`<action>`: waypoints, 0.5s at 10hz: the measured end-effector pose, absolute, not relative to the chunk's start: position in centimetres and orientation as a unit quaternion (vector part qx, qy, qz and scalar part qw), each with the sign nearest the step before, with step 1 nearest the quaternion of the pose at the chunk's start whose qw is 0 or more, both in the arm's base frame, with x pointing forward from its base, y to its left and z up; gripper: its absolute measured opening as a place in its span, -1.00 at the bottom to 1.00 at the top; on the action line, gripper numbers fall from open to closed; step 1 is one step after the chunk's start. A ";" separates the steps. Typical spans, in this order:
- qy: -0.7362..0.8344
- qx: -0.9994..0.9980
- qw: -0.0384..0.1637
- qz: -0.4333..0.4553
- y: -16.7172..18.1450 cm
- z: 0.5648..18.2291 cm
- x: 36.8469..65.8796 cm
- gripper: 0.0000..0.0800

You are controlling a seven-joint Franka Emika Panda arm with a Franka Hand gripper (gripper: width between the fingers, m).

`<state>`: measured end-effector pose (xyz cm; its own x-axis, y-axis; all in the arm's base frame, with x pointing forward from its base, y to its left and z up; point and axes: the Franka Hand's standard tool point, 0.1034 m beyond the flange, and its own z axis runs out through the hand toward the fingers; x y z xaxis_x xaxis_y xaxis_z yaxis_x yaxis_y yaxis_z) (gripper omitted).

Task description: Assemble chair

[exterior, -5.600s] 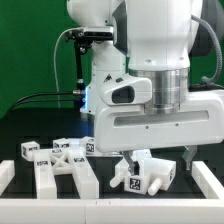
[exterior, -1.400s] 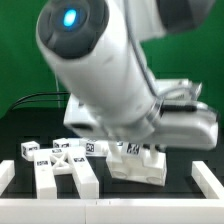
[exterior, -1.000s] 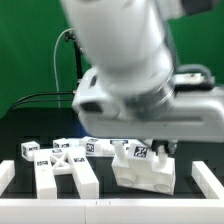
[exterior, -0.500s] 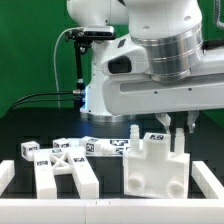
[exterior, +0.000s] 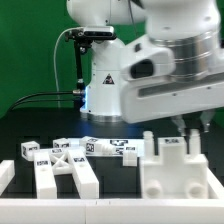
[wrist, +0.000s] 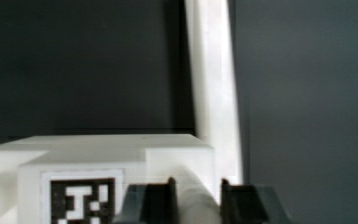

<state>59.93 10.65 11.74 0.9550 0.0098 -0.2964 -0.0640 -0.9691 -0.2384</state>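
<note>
Going from the exterior view's left: there's a white rail [exterior: 5, 176] at the edge of the black desk [exterior: 40, 125]. Next to it a couple of small tagged blocks [exterior: 28, 150] sit just behind a cross-braced frame [exterior: 66, 170] lying flat. Past that, near the middle, the marker board [exterior: 118, 149] lies flat further back. Over on the exterior view's right is the big chair piece [exterior: 175, 172], standing upright with a post sticking up from its top, right under the arm [exterior: 175, 70]. I can't tell if its base touches the desk. In my wrist view the fingers [wrist: 149, 205] are clenched on a white upright bar of that piece, one on each side, with a marker tag just beside them.
</note>
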 end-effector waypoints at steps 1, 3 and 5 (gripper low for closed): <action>0.009 -0.980 0.125 0.153 10.3 11.1 59.7 -0.73; 0.008 -0.980 0.127 0.154 10.1 10.7 59.7 -0.73; 0.008 -0.980 0.127 0.155 10.1 10.7 59.7 -0.73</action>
<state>59.73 10.05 10.72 0.9520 0.0230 -0.3052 -0.0556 -0.9676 -0.2464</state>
